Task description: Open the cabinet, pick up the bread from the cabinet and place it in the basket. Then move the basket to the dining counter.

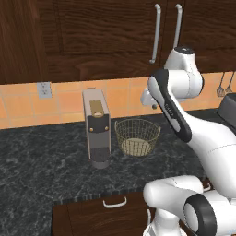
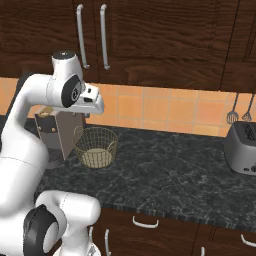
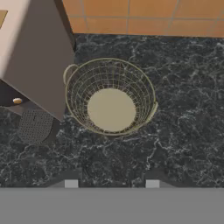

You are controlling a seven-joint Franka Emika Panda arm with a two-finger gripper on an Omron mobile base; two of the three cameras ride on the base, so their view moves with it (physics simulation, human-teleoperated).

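Jaws part-open, nothing between them; gripper [image 3: 112, 183] hangs above basket [image 3: 111, 96], tips pointing down at black counter [image 3: 183, 131].

Cabinet [image 1: 115, 32] doors shut, bar handles [image 1: 156, 32] well above hand. Bread not visible, presumably behind doors.

Basket empty, just beside coffee machine [image 1: 97, 126], near tiled backsplash [image 2: 165, 110].

Risks, judged: arm must rise to handle w/ machine close by, elbow swing could knock it or shove basket. Door swing may hit wrist. Half-wide jaws may slip off thin bar if misaligned.

Toaster [image 2: 243, 147] cut by the right edge; cabinet [image 2: 150, 35] interior behind shut doors.
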